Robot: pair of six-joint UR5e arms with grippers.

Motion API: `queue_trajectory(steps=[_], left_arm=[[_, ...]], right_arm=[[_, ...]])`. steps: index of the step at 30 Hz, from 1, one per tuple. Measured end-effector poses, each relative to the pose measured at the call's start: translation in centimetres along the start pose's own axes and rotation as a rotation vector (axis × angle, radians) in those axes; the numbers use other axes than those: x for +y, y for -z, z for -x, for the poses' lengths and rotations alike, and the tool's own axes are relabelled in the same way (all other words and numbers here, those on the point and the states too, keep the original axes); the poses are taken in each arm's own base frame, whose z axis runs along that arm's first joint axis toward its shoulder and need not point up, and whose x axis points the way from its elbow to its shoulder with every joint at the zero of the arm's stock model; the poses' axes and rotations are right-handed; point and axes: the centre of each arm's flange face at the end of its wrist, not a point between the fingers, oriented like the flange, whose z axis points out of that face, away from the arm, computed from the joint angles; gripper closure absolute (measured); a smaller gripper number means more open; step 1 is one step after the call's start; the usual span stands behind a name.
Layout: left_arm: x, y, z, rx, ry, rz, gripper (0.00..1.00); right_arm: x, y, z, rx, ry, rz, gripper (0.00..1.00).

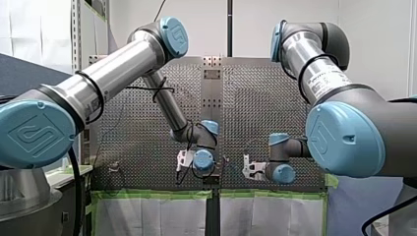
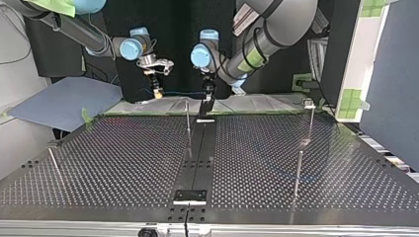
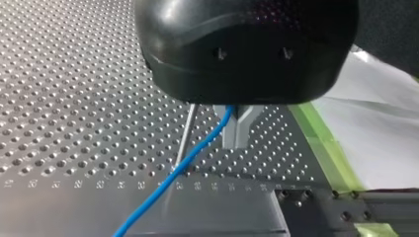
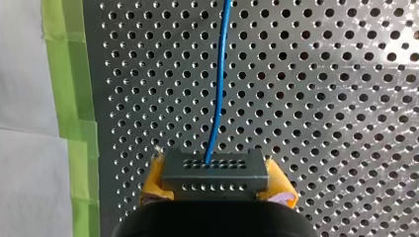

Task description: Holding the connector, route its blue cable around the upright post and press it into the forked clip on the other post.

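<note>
Clamping the black connector (image 4: 215, 173) between yellow pads (image 4: 153, 180), my right arm's jaws point down near the desk's (image 4: 321, 98) green tape (image 4: 69, 74). The blue cable (image 4: 217, 89) stretches to my left arm's jaws, whose metal fingers (image 3: 236, 133) are closed, pointing down beside the upright post (image 3: 185, 131).

Two robot arms: my left arm (image 1: 123, 64), my right arm (image 1: 314, 73). Two grippers: my left gripper (image 3: 237, 140), my right gripper (image 2: 157, 93). One blue cable (image 4: 217, 89). One connector (image 4: 215, 170). Four thin upright posts (image 2: 188, 126), counted in the top view. Two perforated table plates (image 2: 123, 163), one dark strip (image 2: 200, 158) between.
</note>
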Motion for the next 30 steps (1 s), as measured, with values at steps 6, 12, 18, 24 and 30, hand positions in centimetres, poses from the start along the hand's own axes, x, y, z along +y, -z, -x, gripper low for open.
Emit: queue_trajectory(steps=[6, 12, 18, 24, 30], left_arm=[[0.2, -0.3, 0.0, 0.001, 0.002, -0.006, 1.0], [0.0, -0.6, 0.3, -0.004, 0.008, -0.025, 1.0], [-0.1, -1.2, 0.8, -0.009, 0.025, -0.043, 1.0], [-0.1, -1.9, 1.4, -0.011, 0.049, -0.057, 1.0], [0.0, -2.1, 1.5, -0.008, 0.055, -0.062, 1.0]], right_arm=[[0.6, -0.3, -0.2, 0.002, 0.0, 0.008, 1.0], [1.1, -0.5, -0.4, 0.007, -0.001, 0.011, 1.0], [1.5, -0.7, -0.5, 0.011, -0.002, 0.013, 1.0], [1.9, -0.8, -0.6, 0.014, -0.005, 0.017, 1.0], [2.5, -0.9, -0.7, 0.016, -0.009, 0.022, 1.0]])
